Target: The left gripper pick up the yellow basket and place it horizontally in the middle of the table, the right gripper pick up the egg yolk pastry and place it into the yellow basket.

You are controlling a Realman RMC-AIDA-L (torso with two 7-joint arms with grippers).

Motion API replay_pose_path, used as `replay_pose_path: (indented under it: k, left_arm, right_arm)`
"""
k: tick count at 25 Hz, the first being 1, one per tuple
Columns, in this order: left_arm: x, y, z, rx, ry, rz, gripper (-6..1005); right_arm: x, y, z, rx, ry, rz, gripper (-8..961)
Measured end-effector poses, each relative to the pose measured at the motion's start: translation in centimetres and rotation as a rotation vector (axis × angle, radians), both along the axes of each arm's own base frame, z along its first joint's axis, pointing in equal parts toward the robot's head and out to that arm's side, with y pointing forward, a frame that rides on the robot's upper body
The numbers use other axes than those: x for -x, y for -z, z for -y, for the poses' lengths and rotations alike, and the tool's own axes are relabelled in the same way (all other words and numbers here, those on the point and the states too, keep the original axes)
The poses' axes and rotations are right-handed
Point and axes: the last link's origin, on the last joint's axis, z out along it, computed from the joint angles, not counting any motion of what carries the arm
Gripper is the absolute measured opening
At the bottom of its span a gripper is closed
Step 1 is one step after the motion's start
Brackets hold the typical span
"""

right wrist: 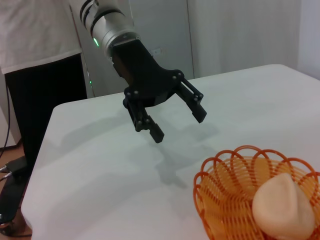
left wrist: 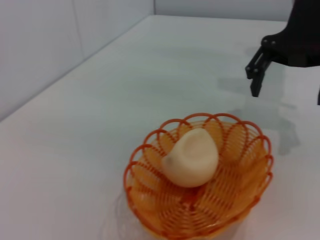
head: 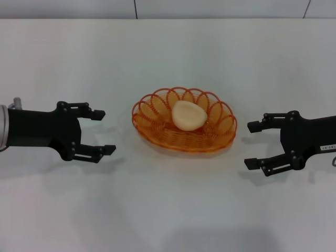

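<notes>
white table, seen from the head camera. yellow basket sits flat near the middle of the table, long side running left to right, rim loops up. egg yolk pastry lies inside the basket, resting on the woven floor, a little toward the far wall. pastry looks smooth, with a slight dent on one side in the left wrist view.

left gripper hovers to the left of the basket, well apart from it, fingers spread wide and holding nothing. its fingertips point toward the basket. from the right wrist camera the same gripper hangs above the table, casting a shadow below, and a green light shows on the grey joint behind it.

right gripper hovers to the right of the basket, also clear of it, fingers apart and empty. a small white label shows on its arm. left wrist view catches that gripper's fingers beyond the basket, off the table surface.

basket rim and pastry sit low in the right wrist view, untouched by either gripper.
</notes>
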Motion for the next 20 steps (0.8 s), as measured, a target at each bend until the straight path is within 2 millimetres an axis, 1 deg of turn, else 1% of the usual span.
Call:
replay_pose_path:
  k: [6,10,20]
  left_arm:
    - [-0.76,0.24,0.42,0.070,0.022,0.007,838]
    - [-0.89,0.44,0.74,0.104,0.031,0.002,838]
    - [-0.88,0.63,0.67,0.104,0.034,-0.009,838]
  right_arm:
    - [-0.04,-0.06,0.04,0.001,-0.001,0.001,883]
    - [0.03,-0.10,0.10,0.004,-0.006,-0.001,883]
    - [0.10,-0.05,0.12,0.006,-0.007,-0.003,883]
